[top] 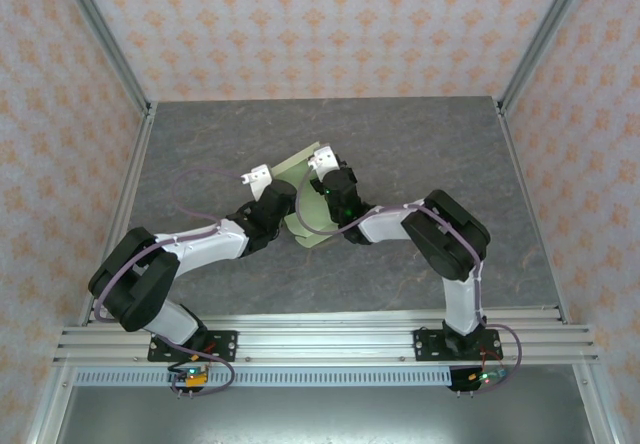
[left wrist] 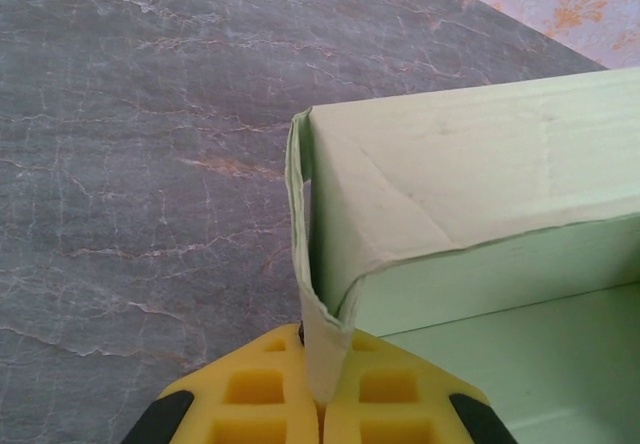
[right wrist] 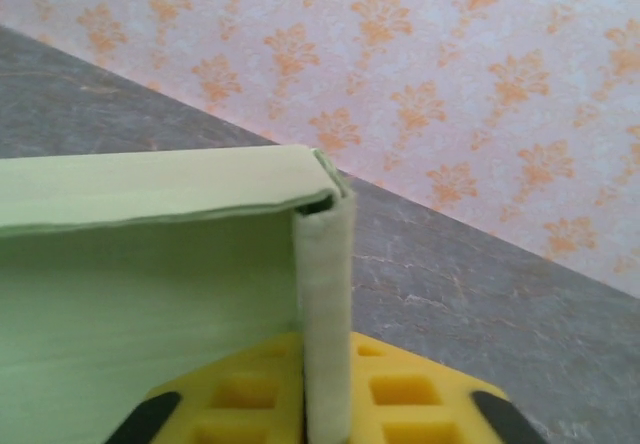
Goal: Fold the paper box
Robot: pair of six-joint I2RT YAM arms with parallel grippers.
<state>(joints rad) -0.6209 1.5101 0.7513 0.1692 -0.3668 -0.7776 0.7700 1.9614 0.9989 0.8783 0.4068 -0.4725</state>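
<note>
The paper box [top: 305,189] is pale green card, partly folded into an open tray, in the middle of the table between both arms. My left gripper [left wrist: 323,399] is shut on the box's left side wall [left wrist: 318,294], which stands upright between the yellow pads [left wrist: 250,394]. My right gripper [right wrist: 325,414] is shut on the opposite side wall [right wrist: 326,304], a doubled-over upright strip. The long wall [right wrist: 150,189] and the box floor [left wrist: 540,354] show between them. From above, the left gripper [top: 262,179] and the right gripper [top: 326,169] sit at the box's two ends.
The grey marbled tabletop [top: 420,154] surrounds the box on all sides. Patterned walls [right wrist: 450,74] and aluminium frame posts [top: 105,39] enclose the table. A metal rail [top: 320,339] runs along the near edge by the arm bases.
</note>
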